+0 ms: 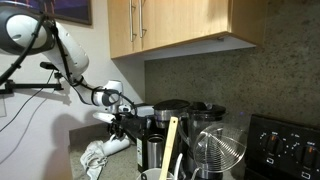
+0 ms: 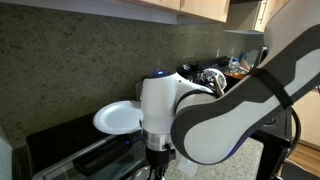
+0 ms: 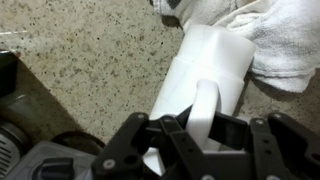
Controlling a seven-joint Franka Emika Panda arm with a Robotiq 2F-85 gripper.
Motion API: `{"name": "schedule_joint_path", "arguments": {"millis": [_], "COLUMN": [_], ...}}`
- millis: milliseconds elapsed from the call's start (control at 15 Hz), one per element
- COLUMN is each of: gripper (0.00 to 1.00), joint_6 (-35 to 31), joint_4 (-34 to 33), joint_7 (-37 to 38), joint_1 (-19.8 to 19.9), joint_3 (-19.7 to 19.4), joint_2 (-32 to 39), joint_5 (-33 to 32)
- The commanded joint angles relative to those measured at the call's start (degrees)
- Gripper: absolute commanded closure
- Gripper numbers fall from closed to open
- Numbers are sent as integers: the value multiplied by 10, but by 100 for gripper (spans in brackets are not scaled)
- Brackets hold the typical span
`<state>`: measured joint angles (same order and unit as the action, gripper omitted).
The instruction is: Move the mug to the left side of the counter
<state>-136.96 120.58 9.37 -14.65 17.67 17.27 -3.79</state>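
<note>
The white mug lies on its side on the pale speckled counter, its handle turned up towards the wrist camera. My gripper has its two black fingers closed on either side of that handle. In an exterior view the gripper hangs low over the counter, with the mug just under it. In an exterior view my own arm fills the frame and hides the mug.
A crumpled white cloth lies against the mug's far end and shows in an exterior view. A black coffee maker, a glass jug, a wooden spatula and a stove stand close by. A white plate is near the wall.
</note>
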Motion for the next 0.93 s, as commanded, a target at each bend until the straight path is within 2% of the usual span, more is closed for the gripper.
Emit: {"name": "schedule_joint_path", "arguments": {"millis": [0, 733, 800, 867], "gripper": [99, 99, 74, 72], "joint_6": [-12, -3, -2, -2], "joint_4": [0, -24, -26, -27], "joint_7": [8, 5, 5, 8], "joint_1": [-22, -35, -35, -36], "joint_3": [-17, -29, -30, -30], "joint_2": [-8, 22, 24, 26], "joint_5": [0, 1, 1, 2]}}
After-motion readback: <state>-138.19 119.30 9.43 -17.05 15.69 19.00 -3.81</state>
